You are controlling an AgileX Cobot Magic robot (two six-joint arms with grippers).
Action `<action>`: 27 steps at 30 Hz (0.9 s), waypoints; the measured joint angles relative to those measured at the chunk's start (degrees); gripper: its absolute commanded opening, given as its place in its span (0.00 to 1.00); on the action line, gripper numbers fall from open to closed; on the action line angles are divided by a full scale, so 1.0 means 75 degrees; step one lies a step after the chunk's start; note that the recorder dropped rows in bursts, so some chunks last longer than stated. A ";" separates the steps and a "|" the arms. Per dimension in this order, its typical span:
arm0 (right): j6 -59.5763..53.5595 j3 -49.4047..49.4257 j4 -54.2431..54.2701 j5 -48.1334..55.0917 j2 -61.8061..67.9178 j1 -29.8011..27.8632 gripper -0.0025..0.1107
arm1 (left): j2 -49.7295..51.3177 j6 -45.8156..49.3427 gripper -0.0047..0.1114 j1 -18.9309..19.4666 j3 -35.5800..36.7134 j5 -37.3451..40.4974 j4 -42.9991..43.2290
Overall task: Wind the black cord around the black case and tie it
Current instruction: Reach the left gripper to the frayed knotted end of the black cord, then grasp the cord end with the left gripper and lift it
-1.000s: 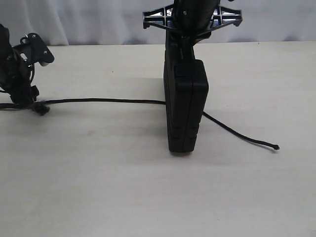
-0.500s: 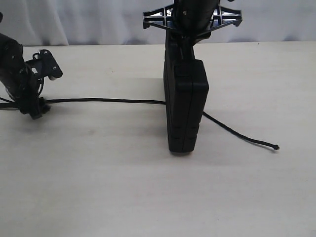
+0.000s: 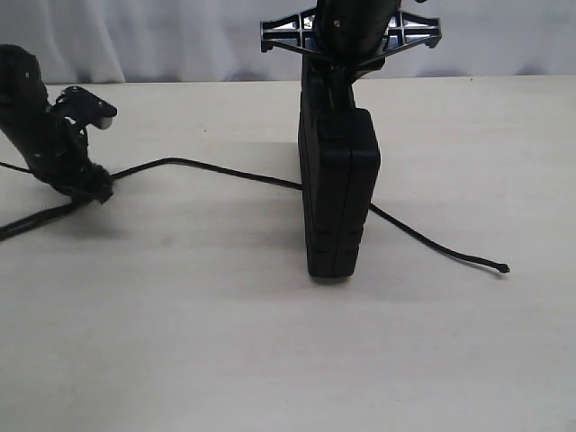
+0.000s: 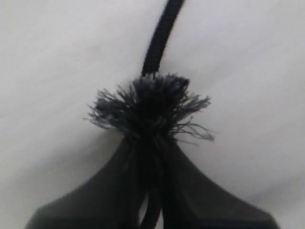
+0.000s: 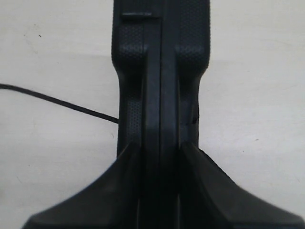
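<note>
Within left gripper (image 4: 151, 143), black cord (image 4: 159, 38) shows frayed knot.

The black case (image 3: 340, 193) stands upright in the middle of the table (image 3: 270, 360), with the right end effector (image 3: 333, 90) clamped on its top. The black cord (image 3: 216, 168) trails low on both sides. The table in front is open.

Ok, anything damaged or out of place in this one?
Only the cord: it is frayed into a fuzzy tuft right where the left gripper pinches it. The case stands on edge, but the right gripper holds it so. Nothing else stands out.
</note>
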 measured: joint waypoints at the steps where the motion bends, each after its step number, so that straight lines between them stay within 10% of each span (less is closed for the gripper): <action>1: 0.0000 0.0000 0.0000 0.0000 0.0000 0.0000 0.06 | 0.0042 -0.0084 0.05 0.0000 -0.0118 0.0259 -0.0772; 9: 0.0000 0.0000 0.0000 0.0000 0.0000 0.0000 0.06 | 0.0208 0.0206 0.50 -0.0162 -0.0280 0.1696 -0.5485; 15: 0.0000 0.0000 0.0000 0.0000 0.0000 0.0000 0.06 | 0.0208 0.0855 0.53 -0.0210 -0.0280 0.2201 -0.6648; 19: 0.0000 0.0000 0.0000 0.0000 0.0000 0.0000 0.06 | 0.0238 0.1308 0.51 -0.0243 -0.0857 0.2548 -0.6056; 27: 0.0000 0.0000 0.0000 0.0000 0.0000 0.0000 0.06 | 0.0287 -0.1596 0.50 -0.0392 -0.1043 0.1919 -0.3080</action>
